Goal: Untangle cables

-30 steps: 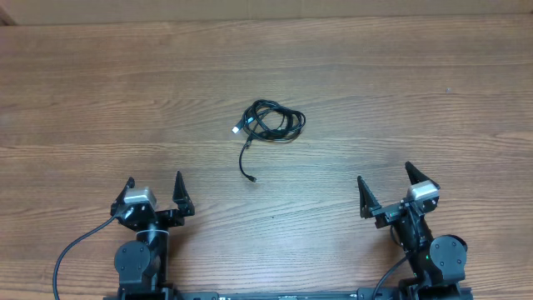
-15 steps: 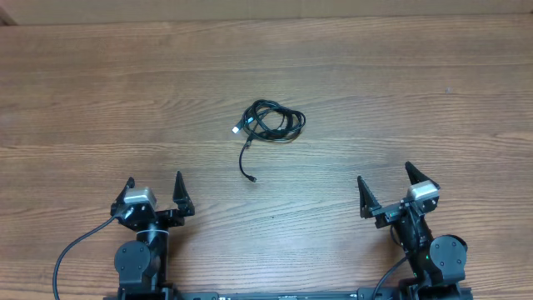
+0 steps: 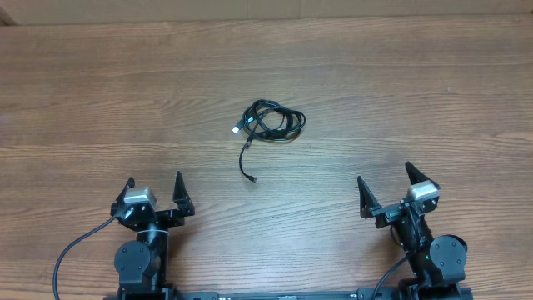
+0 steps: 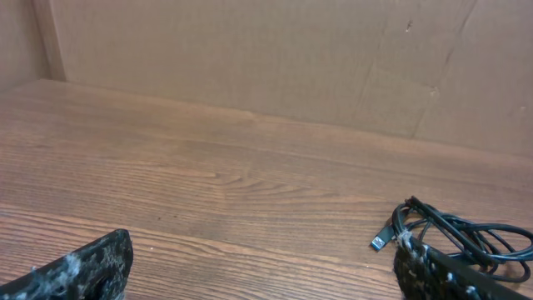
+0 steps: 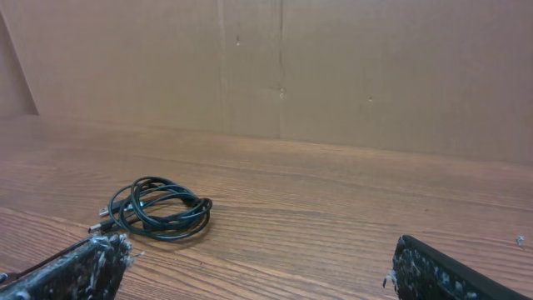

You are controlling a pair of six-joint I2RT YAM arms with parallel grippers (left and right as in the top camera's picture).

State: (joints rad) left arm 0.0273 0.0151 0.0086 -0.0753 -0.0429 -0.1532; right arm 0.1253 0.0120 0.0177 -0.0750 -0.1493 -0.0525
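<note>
My left gripper (image 3: 154,181) and right gripper (image 3: 385,175) are wide open and empty. I have not started yet. Next I should reach for the cables (image 3: 271,123).

**Black cords on brown grain**

The cables (image 3: 271,123) are showing black, one plug (image 3: 237,129) glinting silver. The table (image 3: 416,100) is wearing warm brown wood grain in long streaks. The cardboard wall (image 4: 250,58) behind is looking plain tan. The left gripper (image 3: 155,180) and right gripper (image 3: 384,172) are showing black, their fingers (image 4: 92,267) speckled with whitish scuffs
</note>
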